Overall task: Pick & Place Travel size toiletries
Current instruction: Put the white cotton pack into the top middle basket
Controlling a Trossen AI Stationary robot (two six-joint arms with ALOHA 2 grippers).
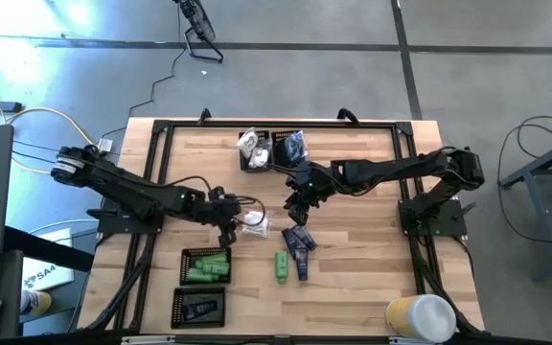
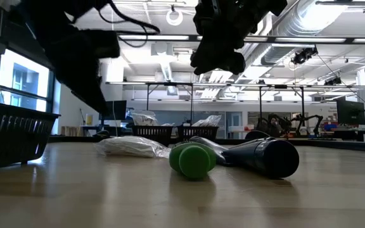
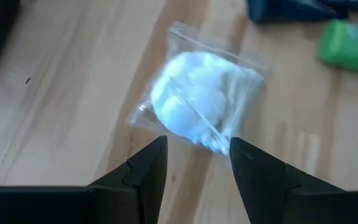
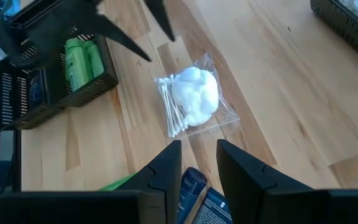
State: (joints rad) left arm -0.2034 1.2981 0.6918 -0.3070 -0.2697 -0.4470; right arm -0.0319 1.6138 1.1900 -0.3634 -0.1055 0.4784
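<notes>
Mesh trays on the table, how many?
4. Two side by side at the far edge; two near the left front, one with green tubes, one with a navy tube.

Two matte black jointed arms; wedge-shaped fingers [image 3: 146, 168], seemingly plastic; black cables.

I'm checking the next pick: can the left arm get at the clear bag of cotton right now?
Probably yes. The left gripper is open and hangs just above the clear bag of cotton, which lies alone on bare table; the right gripper is apart from it.
</notes>
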